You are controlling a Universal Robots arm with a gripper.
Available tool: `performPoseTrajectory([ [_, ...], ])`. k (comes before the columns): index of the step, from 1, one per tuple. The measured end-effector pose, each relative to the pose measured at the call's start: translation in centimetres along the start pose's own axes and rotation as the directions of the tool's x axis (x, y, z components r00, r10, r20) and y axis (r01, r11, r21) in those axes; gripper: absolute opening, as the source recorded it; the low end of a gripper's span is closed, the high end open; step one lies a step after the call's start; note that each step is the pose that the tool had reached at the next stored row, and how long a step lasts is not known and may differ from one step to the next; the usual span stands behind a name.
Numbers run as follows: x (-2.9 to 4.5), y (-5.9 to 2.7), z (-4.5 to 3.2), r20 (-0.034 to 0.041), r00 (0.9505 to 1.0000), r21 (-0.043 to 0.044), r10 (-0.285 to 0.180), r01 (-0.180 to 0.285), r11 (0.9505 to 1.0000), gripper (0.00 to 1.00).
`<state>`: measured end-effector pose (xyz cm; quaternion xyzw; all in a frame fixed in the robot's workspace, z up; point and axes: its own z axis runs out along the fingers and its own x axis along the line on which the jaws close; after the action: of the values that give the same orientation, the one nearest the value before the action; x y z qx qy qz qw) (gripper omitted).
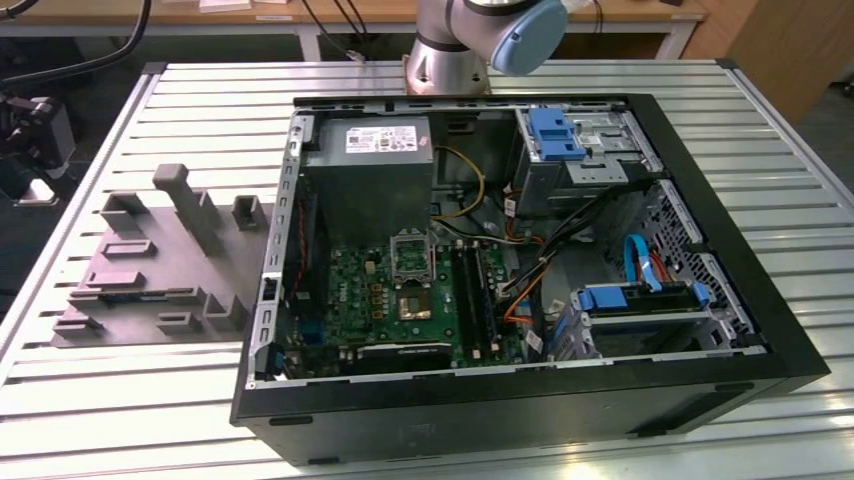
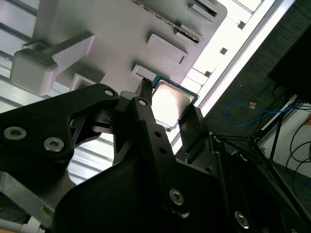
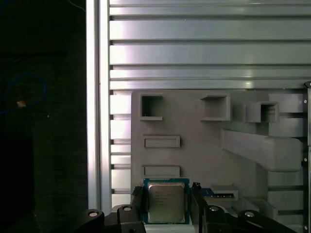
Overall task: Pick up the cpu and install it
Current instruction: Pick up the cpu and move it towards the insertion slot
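The cpu is a small square chip with a pale metal top and a green rim, also bright in the second wrist view. My gripper is shut on it, one black finger against each of two opposite edges, and the other finger shows beside the chip. The chip hangs well above the grey moulded fixture. In the exterior view, the silver socket sits on the green motherboard inside the open computer case.
The grey fixture lies on the slatted aluminium table at the exterior view's left of the case. Inside the case are a power supply, memory slots, loose cables and blue drive brackets. The arm's base stands behind the case.
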<state>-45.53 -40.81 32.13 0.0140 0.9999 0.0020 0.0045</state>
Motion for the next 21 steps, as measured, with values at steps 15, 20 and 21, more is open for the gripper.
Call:
performPoseTrajectory([
  [15,-0.01,0.01,-0.51,0.0004,1.0,0.0126,0.0,0.0,0.9999,0.47],
  [20,0.0,0.0,-0.67,0.0002,1.0,0.0131,0.0,0.0,0.9999,0.47],
  [21,-0.01,0.0,-0.72,0.0002,1.0,0.0131,0.0,0.0,0.9999,0.47],
])
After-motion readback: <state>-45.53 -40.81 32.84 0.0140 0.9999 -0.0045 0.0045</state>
